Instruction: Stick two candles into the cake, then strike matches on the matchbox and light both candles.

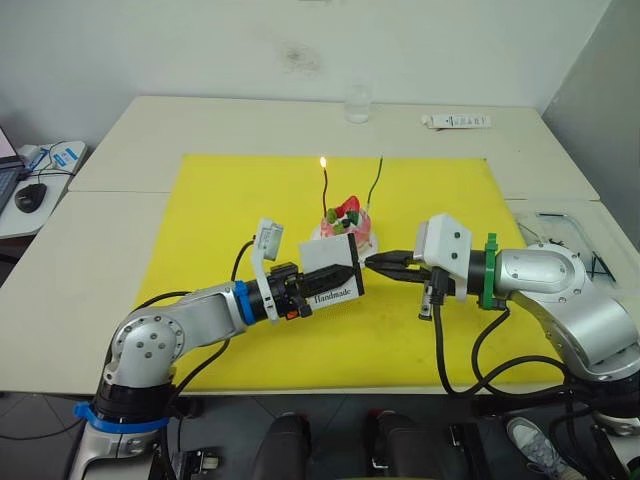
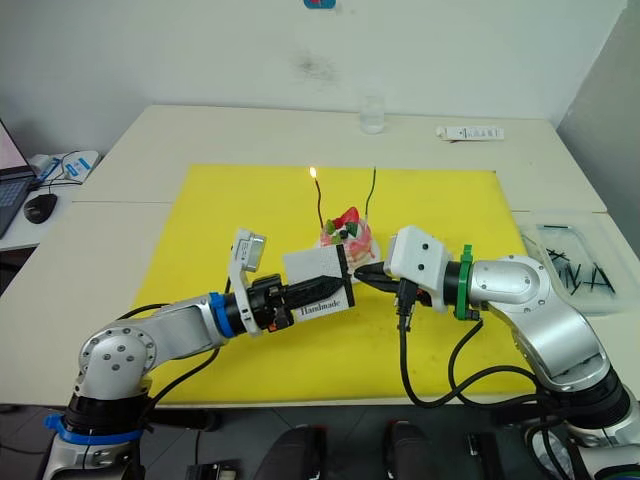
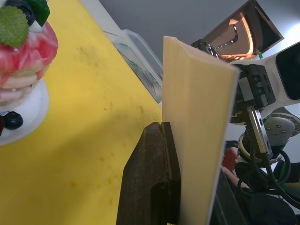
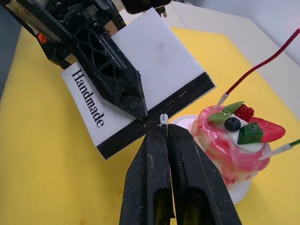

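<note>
Now left hand (image 1: 338, 277) grips matchbox (image 4: 140, 75); right hand (image 4: 164, 133) pinches match (image 4: 163, 120) against it.

I seem to be in a lab or office test room: plain white walls (image 1: 200, 45) close in behind several pale surfaces (image 1: 250, 125) pushed together, with a yellow mat (image 1: 220, 210) spread across the middle as a work area. At nine o'clock a side desk holds a laptop (image 2: 8, 175) and a computer mouse (image 1: 30, 195). At three o'clock sits a clear plastic tray (image 2: 575, 255) of dark sticks, and a small clear cup (image 1: 357, 103) stands at twelve o'clock.
</note>
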